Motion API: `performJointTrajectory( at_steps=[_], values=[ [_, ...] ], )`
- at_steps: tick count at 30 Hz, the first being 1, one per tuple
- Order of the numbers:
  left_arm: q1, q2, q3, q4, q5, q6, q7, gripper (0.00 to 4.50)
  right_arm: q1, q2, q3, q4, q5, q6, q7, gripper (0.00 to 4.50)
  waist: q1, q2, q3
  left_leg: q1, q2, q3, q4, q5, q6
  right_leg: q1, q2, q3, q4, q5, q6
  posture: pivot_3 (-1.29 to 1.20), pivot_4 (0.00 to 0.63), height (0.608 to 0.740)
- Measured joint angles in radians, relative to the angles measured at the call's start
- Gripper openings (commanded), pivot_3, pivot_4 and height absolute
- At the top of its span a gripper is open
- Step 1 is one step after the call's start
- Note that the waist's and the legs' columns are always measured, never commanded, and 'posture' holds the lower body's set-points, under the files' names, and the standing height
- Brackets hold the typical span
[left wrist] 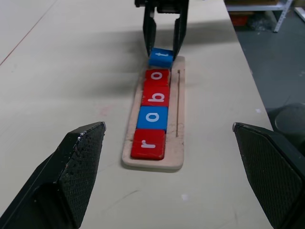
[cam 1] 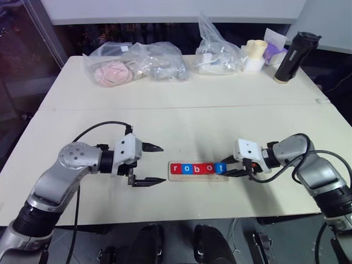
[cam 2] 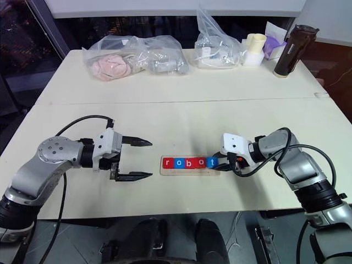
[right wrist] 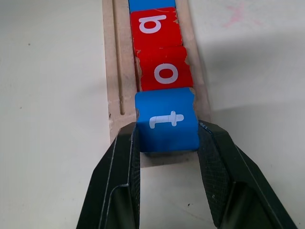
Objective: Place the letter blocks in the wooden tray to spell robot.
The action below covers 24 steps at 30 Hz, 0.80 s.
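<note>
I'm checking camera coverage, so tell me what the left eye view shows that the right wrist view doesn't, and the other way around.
Left eye view alone: the open left gripper beside the wooden tray, the red r block and first blue o block, plus plastic bags and a dark bottle at the table's far edge.

Right wrist view alone: a close look at the right gripper's fingers pressed against both sides of the blue t block, and the tray's groove.

Both: the tray, the red b block, the red o block, the t block, and the right gripper.
</note>
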Motion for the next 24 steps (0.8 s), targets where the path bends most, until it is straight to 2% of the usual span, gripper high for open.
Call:
performJointTrajectory(
  at_steps=[4,10,11,19,24],
  values=[
    [0.0,-0.004,0.001,-0.001,0.0,0.001,0.003,4.5,0.0,0.0,0.0,0.005,-0.004,-0.002,0.007,1.11,0.0,0.0,0.0,0.0,0.0,0.0,0.0,0.0,0.0,0.0,0.0,-0.001,0.001,0.0,0.0,0.0,0.15,0.74],
    [0.0,-0.005,0.001,-0.007,0.0,0.001,0.007,4.5,-0.001,0.001,0.0,0.01,-0.004,-0.002,0.009,4.23,0.0,0.0,0.0,0.001,0.0,0.0,0.0,0.0,0.0,0.0,0.001,-0.001,0.001,0.0,0.001,0.0,0.15,0.74],
    [0.0,-0.005,0.001,-0.007,0.0,0.001,0.008,4.5,-0.001,0.001,0.0,0.01,-0.004,-0.002,0.009,4.47,0.0,0.0,0.0,0.001,0.0,0.0,0.0,0.0,0.0,0.0,0.001,-0.001,0.001,0.0,0.001,0.0,0.15,0.74],
    [0.001,-0.006,0.001,-0.008,0.0,0.001,0.012,4.5,-0.014,-0.004,-0.014,-0.01,0.019,0.034,0.011,4.47,0.0,0.0,0.0,0.001,0.0,0.0,0.001,0.0,0.0,0.0,0.001,-0.001,0.002,0.001,0.002,0.0,0.15,0.74],
    [0.003,-0.006,0.001,-0.009,0.0,0.001,0.012,4.5,-0.021,-0.026,-0.044,0.038,0.0,-0.012,-0.015,4.47,0.0,0.0,0.0,0.001,0.0,0.0,0.001,0.0,0.0,0.001,0.002,-0.001,0.002,0.001,0.002,0.0,0.15,0.74]
  ],
)
